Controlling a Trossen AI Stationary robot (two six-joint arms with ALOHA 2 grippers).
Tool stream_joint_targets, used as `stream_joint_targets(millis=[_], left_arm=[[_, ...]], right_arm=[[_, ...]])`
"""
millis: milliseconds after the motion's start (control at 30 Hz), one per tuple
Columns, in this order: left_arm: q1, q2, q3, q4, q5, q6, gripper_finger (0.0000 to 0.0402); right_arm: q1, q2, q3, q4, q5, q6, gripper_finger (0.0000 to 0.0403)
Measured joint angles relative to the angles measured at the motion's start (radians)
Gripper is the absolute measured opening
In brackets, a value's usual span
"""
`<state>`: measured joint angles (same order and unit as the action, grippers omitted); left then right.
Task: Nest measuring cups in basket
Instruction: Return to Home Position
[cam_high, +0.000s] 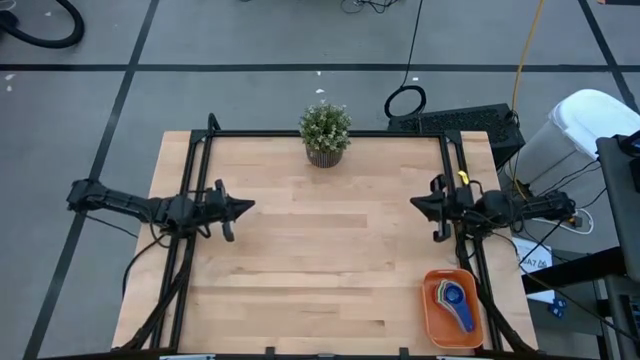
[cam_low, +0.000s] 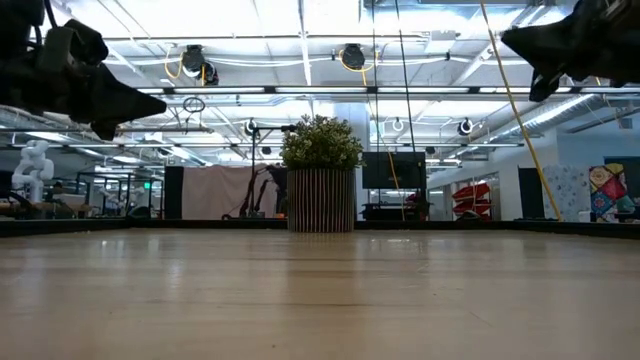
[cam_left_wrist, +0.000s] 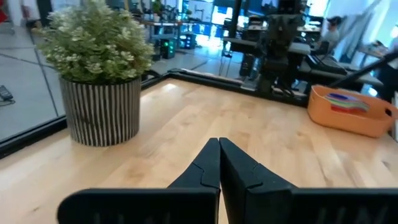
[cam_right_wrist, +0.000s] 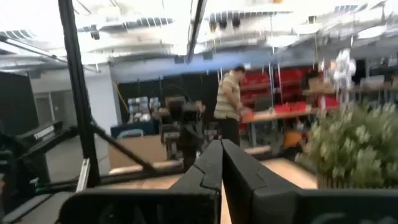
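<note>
1. High view: shallow orange plastic rectangular basket (cam_high: 430, 312) is sitting at the wooden table's (cam_high: 320, 260) right corner, on the edge opp. the plant, long axis running along the right side.
2. Coloured round plastic measuring cups (cam_high: 455, 298) are lying nested inside it, blue one on top.
3. Right tool (cam_high: 416, 205) is hovering nearer the basket, which is lying back beside that arm; fingers are pressing together, gripping nothing.
4. Left tool (cam_high: 243, 207) is hanging opposite, well apart from the basket, likewise clenched and empty.
5. Judging: nothing is waiting to be carried; bare wood is lying btwn the tools, w/ the small potted green plant (cam_high: 325, 130) at the far edge being the only obstacle.
</note>
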<state>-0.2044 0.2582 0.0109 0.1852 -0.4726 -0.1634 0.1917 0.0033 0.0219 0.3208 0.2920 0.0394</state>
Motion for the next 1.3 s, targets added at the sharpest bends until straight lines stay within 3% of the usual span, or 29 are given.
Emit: stream_joint_targets(millis=[267, 533, 1300], left_arm=[[-0.043, -0.017, 0.0, -0.046, 0.087, 0.049, 0.0002], [-0.046, -0.016, 0.0, -0.048, 0.088, 0.083, 0.003], [-0.045, -0.017, 0.0, -0.047, 0.088, 0.08, 0.003]], right_arm=[[0.0, 0.019, 0.0, -0.063, -0.006, 0.105, 0.0], [0.0, 0.02, 0.0, -0.062, -0.006, 0.106, 0.0], [0.0, 0.02, 0.0, -0.061, -0.007, 0.106, 0.0]])
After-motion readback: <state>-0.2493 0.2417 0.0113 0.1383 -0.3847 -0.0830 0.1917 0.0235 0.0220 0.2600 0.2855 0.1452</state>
